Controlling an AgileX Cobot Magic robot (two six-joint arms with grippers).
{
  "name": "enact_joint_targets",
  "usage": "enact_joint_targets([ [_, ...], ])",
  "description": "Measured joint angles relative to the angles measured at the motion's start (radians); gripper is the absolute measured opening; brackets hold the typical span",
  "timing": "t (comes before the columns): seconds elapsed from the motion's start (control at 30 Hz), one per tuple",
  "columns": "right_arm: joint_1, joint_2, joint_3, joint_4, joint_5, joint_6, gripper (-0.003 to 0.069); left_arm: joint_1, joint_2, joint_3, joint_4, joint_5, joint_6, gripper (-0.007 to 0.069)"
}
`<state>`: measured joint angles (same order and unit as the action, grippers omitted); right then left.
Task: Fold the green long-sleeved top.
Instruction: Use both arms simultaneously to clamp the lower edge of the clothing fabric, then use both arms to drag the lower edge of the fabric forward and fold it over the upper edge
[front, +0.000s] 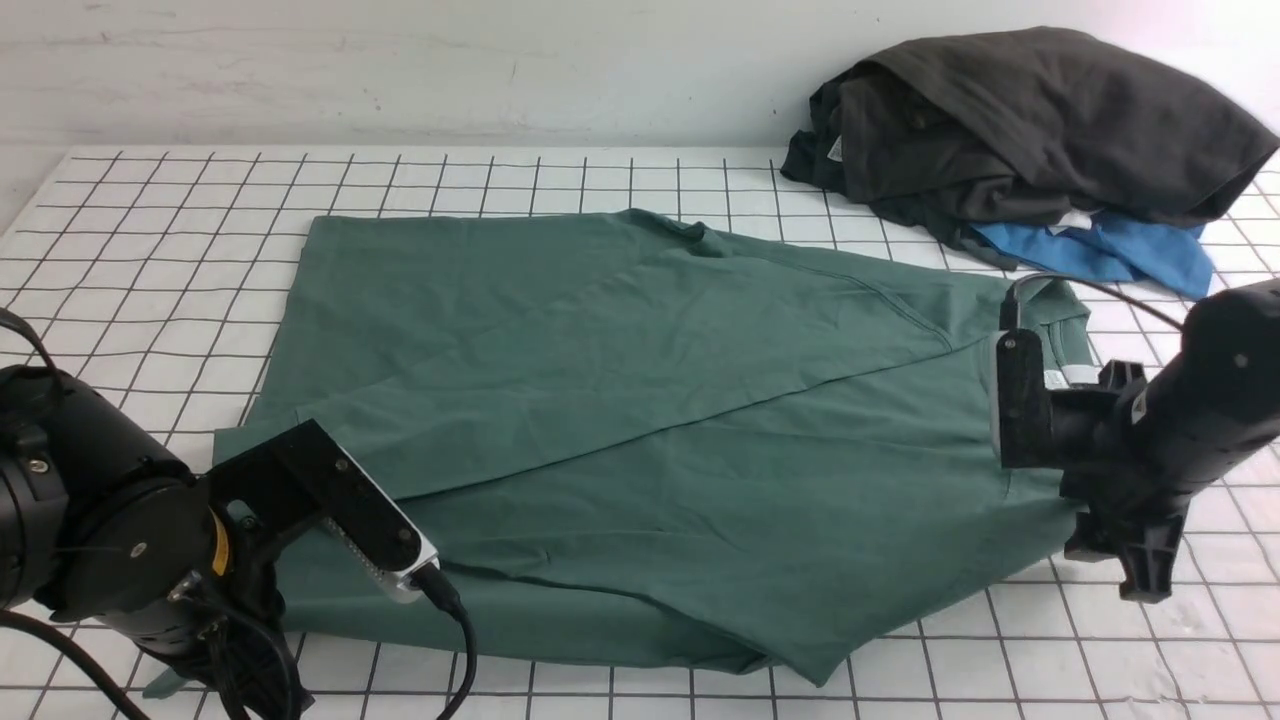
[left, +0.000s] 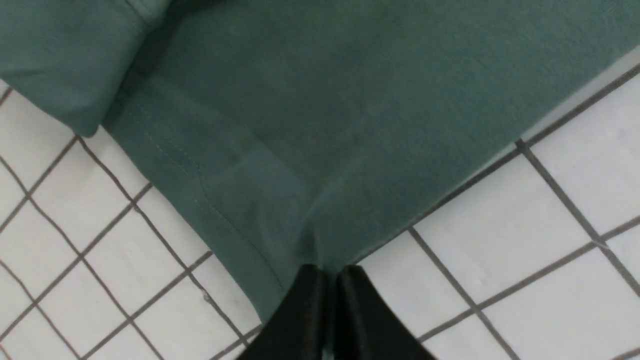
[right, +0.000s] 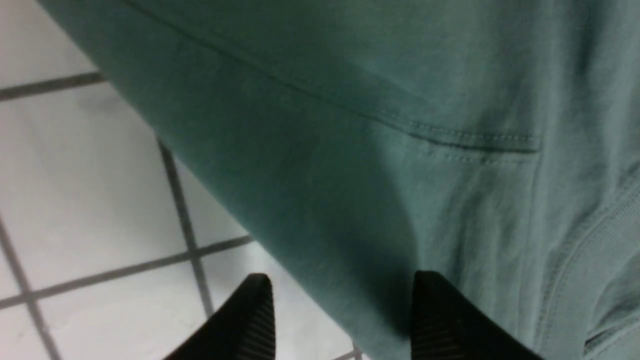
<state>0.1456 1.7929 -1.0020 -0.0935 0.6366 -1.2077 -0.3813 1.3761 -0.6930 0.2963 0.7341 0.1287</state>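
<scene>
The green long-sleeved top (front: 640, 400) lies spread on the white gridded table, with one part folded diagonally over its body. Its ribbed neck (front: 1050, 310) is at the right end. At the near left corner my left gripper (left: 327, 272) is shut, pinching a point of the top's fabric (left: 320, 125) between its fingertips. In the front view the left arm (front: 120, 520) hides those fingers. My right gripper (right: 340, 285) stands open at the right edge of the top (right: 400, 125), beside the ribbed neck (right: 590, 260). One fingertip is over bare table, the other over the cloth.
A dark grey-black garment heap (front: 1020, 130) sits at the back right with a bright blue cloth (front: 1110, 250) under its front. The gridded table (front: 150, 230) ends at a white wall behind. The right arm (front: 1180, 420) hangs over the table's right side.
</scene>
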Motion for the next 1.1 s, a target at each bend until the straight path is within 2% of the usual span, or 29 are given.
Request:
enact_joint_targets([
  [0.1, 0.000, 0.007, 0.000, 0.000, -0.023, 0.000, 0.0190, 0.000, -0.002, 0.000, 0.000, 0.003, 0.000, 0.0002],
  [0.13, 0.000, 0.007, -0.001, -0.001, -0.032, 0.015, 0.0100, 0.000, -0.010, -0.001, 0.000, 0.007, 0.000, 0.0002],
  [0.17, 0.000, 0.006, -0.001, -0.001, -0.037, 0.031, 0.0055, 0.000, -0.018, -0.005, 0.000, 0.018, 0.000, 0.0002],
  [0.2, 0.000, 0.006, -0.001, -0.001, -0.040, 0.036, 0.0048, 0.000, -0.020, -0.007, 0.000, 0.020, -0.001, 0.0002],
  [0.27, 0.000, -0.010, -0.001, -0.001, -0.043, 0.124, 0.0005, 0.000, -0.043, -0.029, 0.000, 0.054, -0.019, 0.0002],
  [0.4, 0.000, -0.077, -0.009, 0.000, -0.040, 0.319, -0.0002, 0.000, -0.093, -0.104, 0.031, 0.104, -0.092, 0.0002],
  [0.53, 0.000, -0.130, -0.061, 0.000, -0.039, 0.431, -0.0002, 0.013, -0.086, -0.206, 0.107, 0.101, -0.174, 0.0004],
  [0.7, 0.000, -0.085, -0.243, 0.001, -0.040, 0.493, -0.0002, 0.110, 0.052, -0.395, 0.189, 0.028, -0.215, 0.0006],
  [0.9, 0.002, 0.203, -0.595, 0.004, -0.042, 0.535, -0.0003, 0.238, 0.410, -0.763, 0.205, -0.060, -0.222, 0.0006],
  [0.93, 0.002, 0.215, -0.608, 0.004, -0.042, 0.537, -0.0003, 0.240, 0.423, -0.776, 0.205, -0.060, -0.222, 0.0006],
  [0.97, 0.002, 0.311, -0.737, 0.004, -0.033, 0.563, -0.0003, 0.254, 0.531, -0.904, 0.205, -0.078, -0.223, 0.0006],
  [1.0, 0.002, 0.335, -0.752, 0.004, -0.031, 0.570, -0.0003, 0.257, 0.557, -0.919, 0.206, -0.080, -0.224, 0.0006],
  [1.03, 0.002, 0.427, -0.877, 0.004, -0.012, 0.607, -0.0003, 0.265, 0.667, -1.039, 0.207, -0.082, -0.227, 0.0007],
  [1.07, 0.002, 0.438, -0.877, 0.004, -0.009, 0.613, -0.0003, 0.265, 0.681, -1.054, 0.207, -0.082, -0.227, 0.0008],
  [1.1, 0.002, 0.506, -0.972, 0.006, 0.013, 0.654, 0.0002, 0.270, 0.776, -1.160, 0.207, -0.066, -0.230, 0.0021],
])
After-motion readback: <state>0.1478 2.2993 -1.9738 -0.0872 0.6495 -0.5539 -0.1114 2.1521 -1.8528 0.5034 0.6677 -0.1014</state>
